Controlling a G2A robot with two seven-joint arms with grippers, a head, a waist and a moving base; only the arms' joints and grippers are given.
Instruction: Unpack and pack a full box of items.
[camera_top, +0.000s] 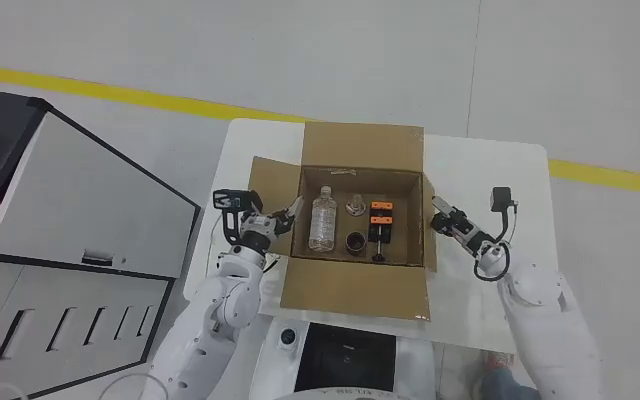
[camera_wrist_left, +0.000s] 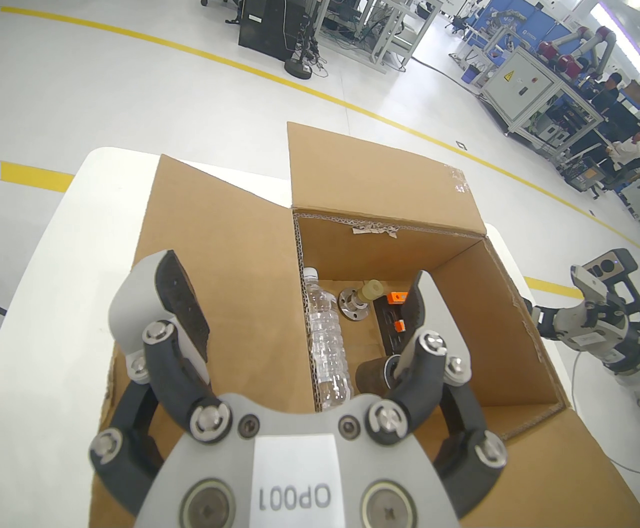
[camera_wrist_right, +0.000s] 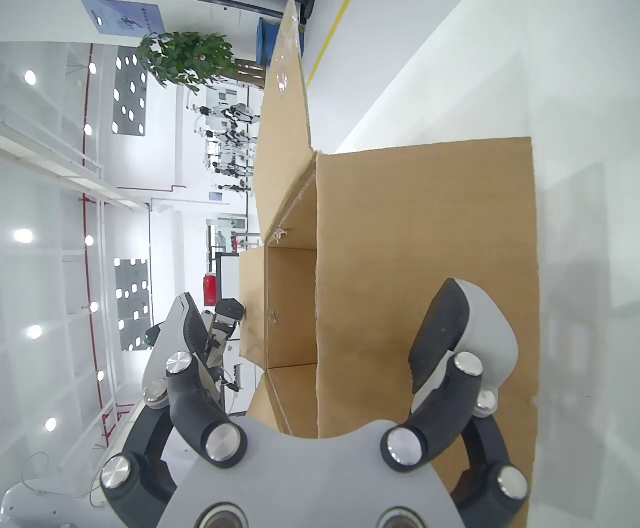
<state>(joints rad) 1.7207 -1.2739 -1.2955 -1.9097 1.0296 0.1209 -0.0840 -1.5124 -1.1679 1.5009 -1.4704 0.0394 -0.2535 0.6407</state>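
Observation:
An open cardboard box (camera_top: 365, 145) stands mid-table with all its flaps folded out. Inside lie a clear water bottle (camera_top: 322, 218), a metal flanged part (camera_top: 355, 206), a dark cylinder (camera_top: 355, 243) and a black tool with orange parts (camera_top: 379, 228). My left gripper (camera_top: 288, 212) hovers open over the box's left flap, at the rim; its wrist view shows the bottle (camera_wrist_left: 325, 340), the cylinder (camera_wrist_left: 372, 375) and the tool (camera_wrist_left: 392, 320) past its own gripper (camera_wrist_left: 295, 295). My right gripper (camera_top: 438, 213) is open beside the box's right flap (camera_wrist_right: 425, 250), holding nothing.
The white table (camera_top: 500, 170) has bare surface to the right of the box and a narrower strip to its left. A grey cabinet (camera_top: 90, 210) stands off the table's left side. A yellow line (camera_top: 120, 95) runs across the floor behind.

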